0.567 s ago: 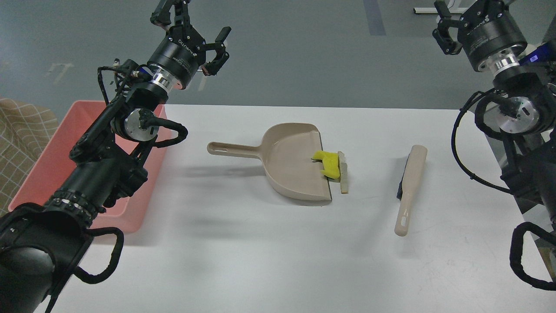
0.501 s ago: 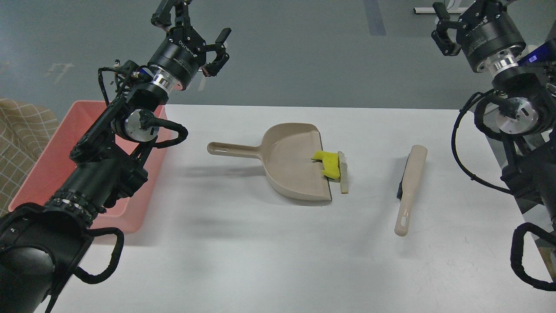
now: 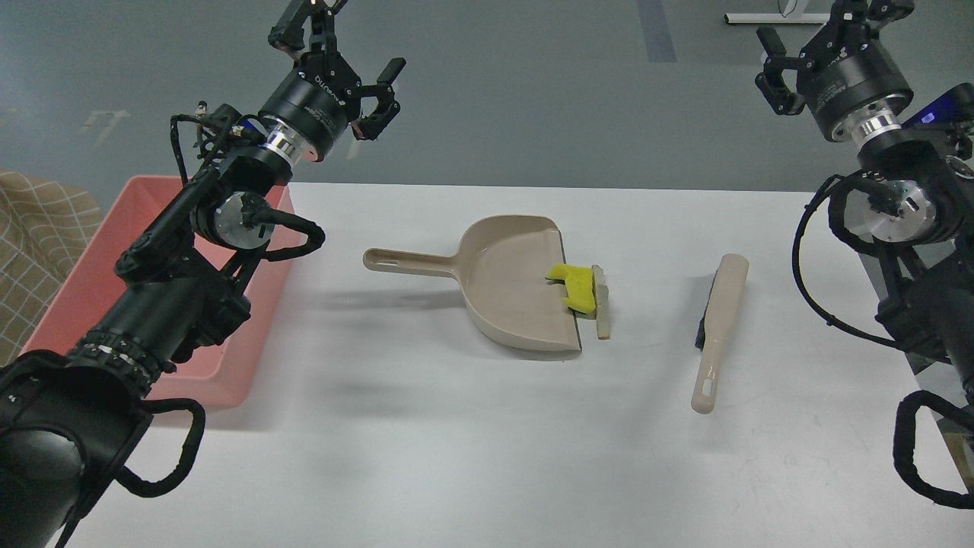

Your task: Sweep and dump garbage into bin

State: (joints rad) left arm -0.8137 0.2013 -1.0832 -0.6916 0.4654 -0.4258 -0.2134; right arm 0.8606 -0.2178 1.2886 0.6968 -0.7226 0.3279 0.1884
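Note:
The yellow sponge block (image 3: pixel 577 283) lies on the front lip of the beige dustpan (image 3: pixel 502 293). The thin whitish wedge (image 3: pixel 603 304) lies on the table, against the lip just right of the sponge. The pink bin (image 3: pixel 72 297) stands at the table's left edge, partly hidden by my left arm. My left gripper (image 3: pixel 340 47) is open and empty, raised high beyond the bin's far right corner. My right gripper (image 3: pixel 825 27) is open and empty, raised high at the far right, its fingertips partly cut off by the frame's top.
A beige hand brush (image 3: pixel 719 323) with dark bristles lies on the white table (image 3: pixel 456 441), right of the dustpan, handle toward me. The dustpan handle (image 3: pixel 407 261) points left toward the bin. A checked tan cloth (image 3: pixel 34 236) sits left of the bin.

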